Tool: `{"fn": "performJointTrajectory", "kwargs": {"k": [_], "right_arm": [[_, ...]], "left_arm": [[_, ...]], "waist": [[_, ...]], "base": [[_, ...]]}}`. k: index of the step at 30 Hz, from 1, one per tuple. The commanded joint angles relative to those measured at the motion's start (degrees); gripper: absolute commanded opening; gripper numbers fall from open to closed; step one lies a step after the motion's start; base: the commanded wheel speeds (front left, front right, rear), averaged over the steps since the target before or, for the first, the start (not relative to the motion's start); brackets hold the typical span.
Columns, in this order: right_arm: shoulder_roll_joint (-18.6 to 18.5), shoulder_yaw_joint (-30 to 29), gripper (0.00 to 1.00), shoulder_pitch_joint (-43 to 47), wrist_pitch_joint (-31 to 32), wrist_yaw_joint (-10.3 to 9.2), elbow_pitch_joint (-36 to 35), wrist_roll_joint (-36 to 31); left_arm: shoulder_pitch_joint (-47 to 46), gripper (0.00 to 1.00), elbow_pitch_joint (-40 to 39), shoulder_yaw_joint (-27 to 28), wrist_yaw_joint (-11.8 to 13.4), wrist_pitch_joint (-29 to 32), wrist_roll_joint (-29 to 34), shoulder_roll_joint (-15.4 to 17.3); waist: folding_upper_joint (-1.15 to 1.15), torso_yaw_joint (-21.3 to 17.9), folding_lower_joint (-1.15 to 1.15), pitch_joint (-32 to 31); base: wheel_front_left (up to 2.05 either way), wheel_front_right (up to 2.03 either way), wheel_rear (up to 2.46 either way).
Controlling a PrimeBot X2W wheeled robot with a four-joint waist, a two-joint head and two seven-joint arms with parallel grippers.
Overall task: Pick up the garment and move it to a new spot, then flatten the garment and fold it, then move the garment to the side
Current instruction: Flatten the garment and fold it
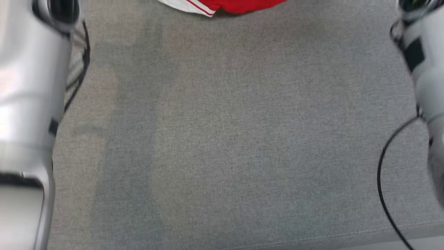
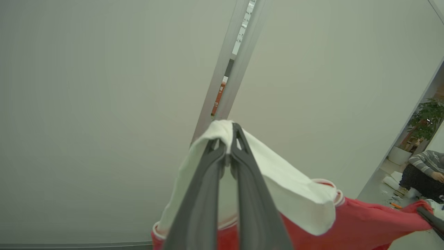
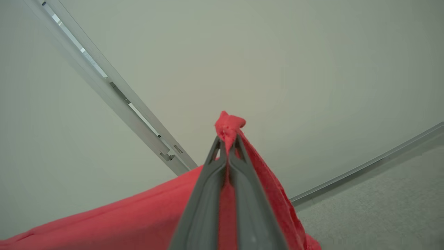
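Observation:
The garment (image 1: 225, 5) is red with white, red-striped trim; in the head view only a small part of it hangs at the top edge above the grey surface. My left gripper (image 2: 227, 137) is shut on a white part of the garment (image 2: 298, 198), which drapes over the fingers toward the red body. My right gripper (image 3: 228, 139) is shut on a bunched red fold of the garment (image 3: 138, 215), and the cloth stretches away to the lower left. At the left wrist view's right edge, a dark finger tip (image 2: 430, 218) holds the far red corner.
A grey fabric surface (image 1: 222, 139) fills the head view, with a seam along its near edge. My pale forearms (image 1: 27, 104) flank it, and a black cable (image 1: 385, 180) loops at the right. Pale wall panels (image 2: 104, 104) stand behind. A seated person (image 2: 425, 173) and a potted plant (image 2: 425, 121) are far right.

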Motion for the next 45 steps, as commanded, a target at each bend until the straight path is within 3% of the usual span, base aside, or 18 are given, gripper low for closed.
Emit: {"fn": "performJointTrajectory", "kwargs": {"k": [1, 5, 10, 15, 22, 28, 34, 45], "right_arm": [[-0.42, 0.80, 0.00, 4.41, -0.37, -0.03, -1.72, 1.19], [-1.07, 1.87, 0.00, 16.46, -0.38, -0.05, -7.61, 5.23], [-1.62, 1.79, 0.00, 33.91, -0.37, -0.05, -16.86, 9.68], [-2.22, -0.79, 0.00, 51.21, -0.40, -0.05, -24.76, 11.81], [-0.62, -4.49, 0.00, 70.42, -0.44, -0.06, -31.58, 8.69], [0.31, -7.03, 0.00, 79.59, -0.40, -0.06, -37.21, 5.59], [2.01, -11.15, 0.00, 85.68, 0.51, -0.05, -39.95, 3.69], [4.09, -15.85, 0.00, 81.63, 5.24, -0.04, -40.94, -2.18]], "left_arm": [[4.54, 0.00, -3.14, 1.28, -0.15, -0.52, 0.80, 1.27], [21.43, 0.00, -12.73, 10.04, 0.06, -0.45, 3.79, 0.31], [43.41, 0.00, -24.32, 16.64, 0.96, -0.46, 8.12, -4.89], [62.06, 0.00, -31.10, 17.70, 1.48, -0.47, 11.05, -7.91], [79.95, 0.00, -34.95, 16.68, 3.37, -0.48, 11.34, -8.85], [88.17, 0.00, -38.03, 13.29, 5.50, -0.47, 9.89, -8.90], [90.31, 0.00, -37.71, 9.65, 5.25, -0.42, 12.18, -8.89], [83.75, 0.00, -33.36, 7.42, 3.29, -0.11, 18.08, -7.36]], "waist": [[0.00, -0.46, -0.01, -2.88], [0.00, -0.88, -0.01, -7.31], [0.00, -0.22, -0.01, -12.72], [0.00, 0.22, -0.01, -17.36], [0.00, 0.35, -0.01, -23.27], [0.00, 0.24, -0.01, -24.95], [0.00, 0.82, -0.01, -25.42], [0.00, -0.10, -0.01, -24.96]], "base": [[0.00, 0.00, 0.00], [0.00, 0.00, 0.00], [0.00, 0.00, 0.00], [0.00, 0.00, 0.00], [0.00, 0.00, 0.00], [0.00, 0.00, 0.00], [0.00, 0.00, 0.00], [0.00, 0.00, 0.00]]}}
